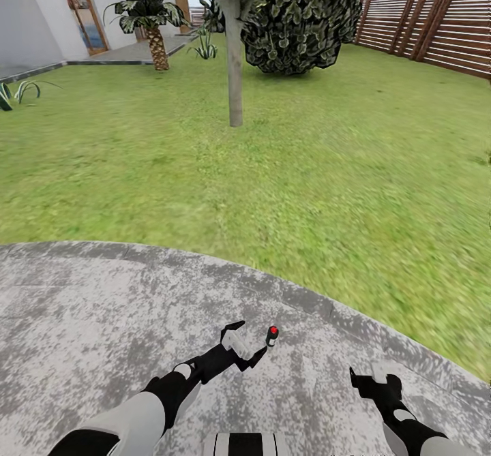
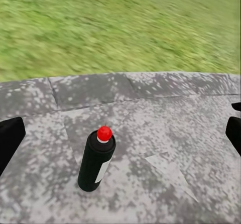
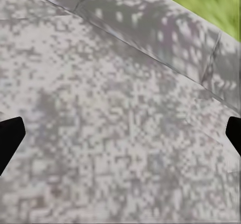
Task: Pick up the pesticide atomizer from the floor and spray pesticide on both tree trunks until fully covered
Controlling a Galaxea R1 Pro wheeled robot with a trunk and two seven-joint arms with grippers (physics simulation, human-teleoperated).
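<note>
Progress: early, nothing grasped or sprayed | pesticide atomizer (image 2: 97, 159) upright on stone paving (image 1: 82, 320), at 1 o'clock just beside left gripper (image 1: 244, 343), jaws apart | right gripper (image 1: 368, 379) apart, empty | tree trunk (image 1: 234, 61) at 12 o'clock, well away.

Fenced garden (image 1: 423, 26): lawn (image 1: 307, 156), tree (image 1: 234, 61), paving (image 1: 102, 320).

atomizer (image 2: 97, 159): 1 | tree trunk (image 1: 234, 61): 1 | palm (image 1: 151, 16): 1 | gripper: 2, left gripper (image 1: 247, 343), right gripper (image 1: 365, 379)
</note>
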